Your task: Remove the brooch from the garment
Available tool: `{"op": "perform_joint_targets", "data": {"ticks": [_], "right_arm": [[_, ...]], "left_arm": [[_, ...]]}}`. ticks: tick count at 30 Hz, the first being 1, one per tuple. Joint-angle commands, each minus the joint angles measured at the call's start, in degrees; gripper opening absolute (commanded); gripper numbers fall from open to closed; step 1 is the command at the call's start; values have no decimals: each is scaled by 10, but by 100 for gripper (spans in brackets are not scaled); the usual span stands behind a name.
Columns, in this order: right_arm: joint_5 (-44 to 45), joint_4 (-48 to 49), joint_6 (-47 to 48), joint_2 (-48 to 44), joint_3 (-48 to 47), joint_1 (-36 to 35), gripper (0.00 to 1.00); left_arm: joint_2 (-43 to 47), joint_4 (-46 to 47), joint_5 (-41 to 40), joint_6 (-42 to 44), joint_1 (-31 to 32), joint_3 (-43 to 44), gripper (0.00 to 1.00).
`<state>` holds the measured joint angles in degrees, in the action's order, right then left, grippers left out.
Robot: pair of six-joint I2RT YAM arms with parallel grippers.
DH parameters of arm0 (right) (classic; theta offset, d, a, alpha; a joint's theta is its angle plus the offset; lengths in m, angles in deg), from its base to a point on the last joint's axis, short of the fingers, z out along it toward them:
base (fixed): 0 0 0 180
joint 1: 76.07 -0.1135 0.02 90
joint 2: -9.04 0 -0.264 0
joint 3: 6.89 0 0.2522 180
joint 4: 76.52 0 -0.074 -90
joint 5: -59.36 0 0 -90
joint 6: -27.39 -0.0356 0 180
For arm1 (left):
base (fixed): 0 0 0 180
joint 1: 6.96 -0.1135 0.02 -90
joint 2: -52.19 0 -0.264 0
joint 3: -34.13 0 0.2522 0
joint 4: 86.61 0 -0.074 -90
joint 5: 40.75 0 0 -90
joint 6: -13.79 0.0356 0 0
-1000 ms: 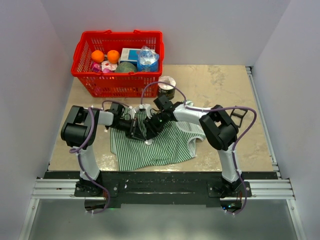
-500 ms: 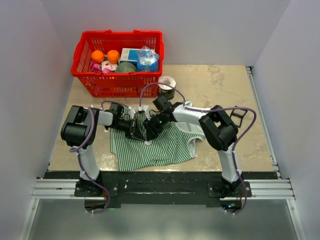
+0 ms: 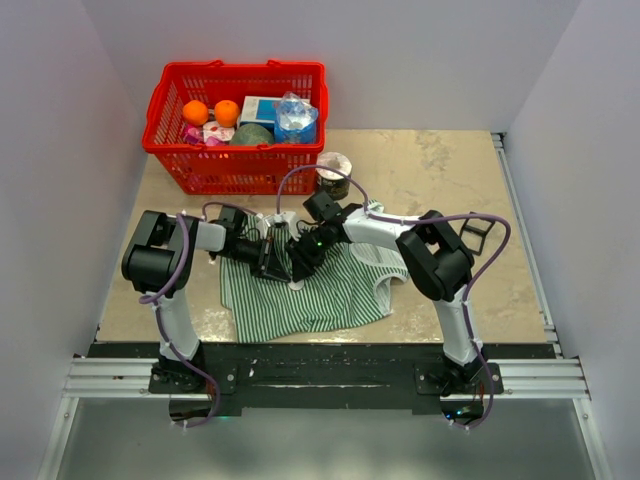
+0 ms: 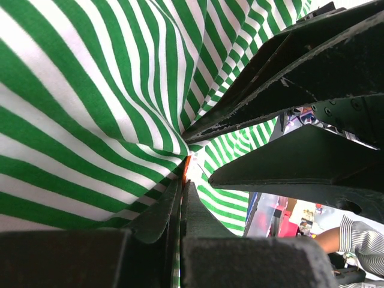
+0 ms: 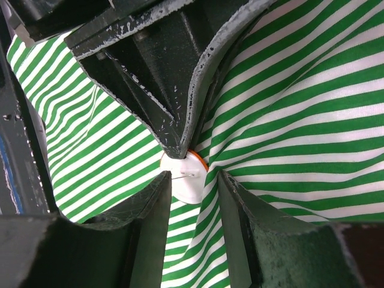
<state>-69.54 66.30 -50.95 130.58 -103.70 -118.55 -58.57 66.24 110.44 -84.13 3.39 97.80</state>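
With the left gripper (image 4: 182, 183) clamped, seemingly on the garment (image 5: 288, 120) beside the brooch (image 5: 187, 178), the right gripper (image 5: 193, 177) straddles the brooch, fingers apart; next it must close and pull.

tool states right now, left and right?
Left tool: closed, pinching a fold of the garment right by the brooch.
Right tool: open, fingers on either side of the brooch.

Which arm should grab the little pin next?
Right. The right gripper has its jaws open on either side of the brooch, ready to close. The left gripper is shut, pinching the garment just beside it and holding the cloth.
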Motion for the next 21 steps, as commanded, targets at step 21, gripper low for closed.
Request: {"op": "perform_joint_targets", "data": {"ticks": [21], "right_arm": [[73,-75,56,54,10,-35,39]], "left_arm": [[-17,6,4,7,-19,10,0]]}}
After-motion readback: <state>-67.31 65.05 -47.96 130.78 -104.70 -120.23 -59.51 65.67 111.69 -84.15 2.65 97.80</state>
